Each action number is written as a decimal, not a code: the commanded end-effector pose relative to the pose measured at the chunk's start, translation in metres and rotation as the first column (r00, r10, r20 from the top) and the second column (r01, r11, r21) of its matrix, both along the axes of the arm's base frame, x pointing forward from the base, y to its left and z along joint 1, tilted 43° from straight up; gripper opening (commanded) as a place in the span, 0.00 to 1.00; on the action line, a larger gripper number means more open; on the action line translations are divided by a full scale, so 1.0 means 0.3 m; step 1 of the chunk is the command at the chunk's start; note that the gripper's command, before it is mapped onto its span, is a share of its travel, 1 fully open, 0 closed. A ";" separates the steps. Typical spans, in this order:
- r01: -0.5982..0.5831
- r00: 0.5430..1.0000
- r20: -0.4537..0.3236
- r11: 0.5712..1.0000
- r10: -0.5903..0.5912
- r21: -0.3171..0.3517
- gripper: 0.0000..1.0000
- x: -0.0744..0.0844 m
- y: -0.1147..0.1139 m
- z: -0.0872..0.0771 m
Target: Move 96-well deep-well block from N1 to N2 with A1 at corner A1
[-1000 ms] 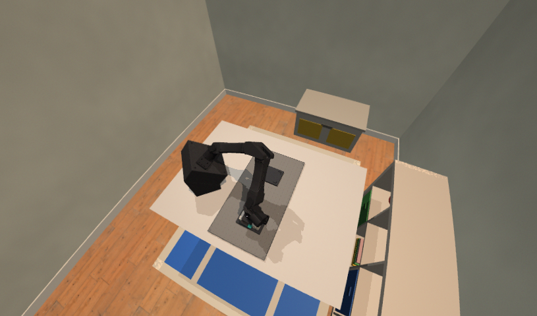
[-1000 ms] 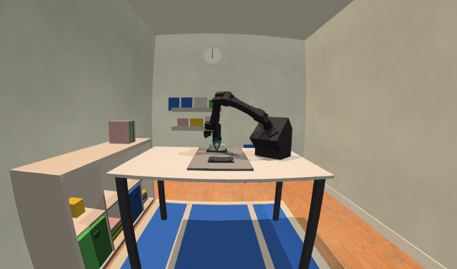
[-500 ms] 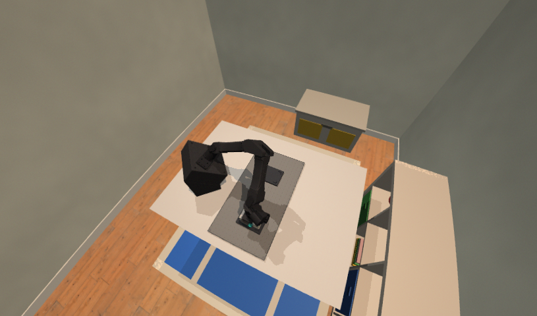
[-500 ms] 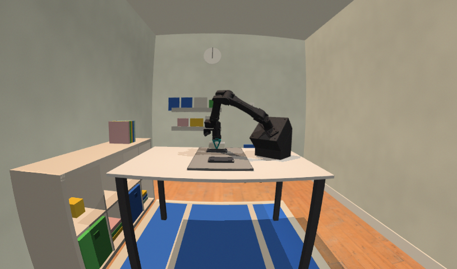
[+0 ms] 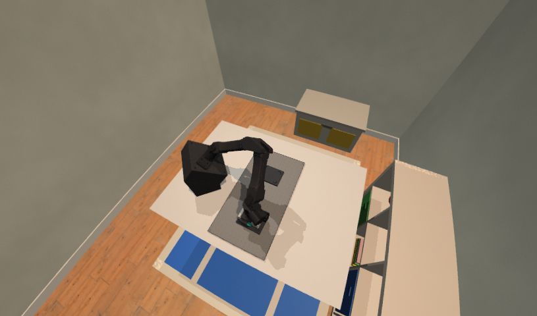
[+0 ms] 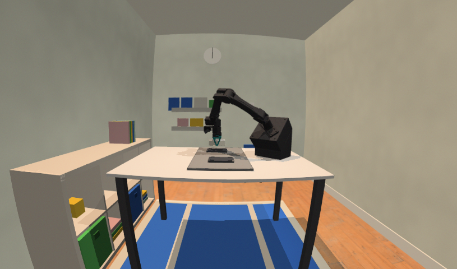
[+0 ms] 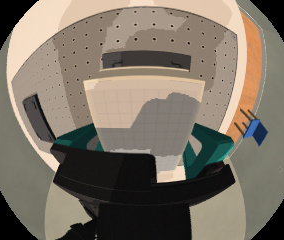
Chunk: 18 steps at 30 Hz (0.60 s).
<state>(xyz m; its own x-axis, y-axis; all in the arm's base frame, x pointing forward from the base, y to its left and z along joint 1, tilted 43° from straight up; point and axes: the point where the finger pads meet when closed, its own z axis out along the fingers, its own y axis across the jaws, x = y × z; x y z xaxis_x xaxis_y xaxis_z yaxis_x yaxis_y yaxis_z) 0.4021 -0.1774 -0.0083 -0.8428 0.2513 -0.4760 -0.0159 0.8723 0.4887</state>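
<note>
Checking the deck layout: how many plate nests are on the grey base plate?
2. One nest lies bare at the near end of the grey base plate in the exterior view; the other nest lies at the far end, under the gripper holding the block.

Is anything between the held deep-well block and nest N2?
Nothing visible. The black parallel gripper is shut on the pale rectangular deep-well block above N1; no object shows between it and the dark flat nest N2.
</note>
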 end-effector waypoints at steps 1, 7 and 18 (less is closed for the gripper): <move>0.017 1.000 0.007 1.000 -0.017 -0.001 0.00 -0.017 -0.034 0.030; 0.017 1.000 0.007 1.000 -0.017 -0.001 0.00 -0.036 -0.048 0.054; 0.017 1.000 0.007 1.000 -0.017 -0.001 0.00 -0.063 -0.069 0.090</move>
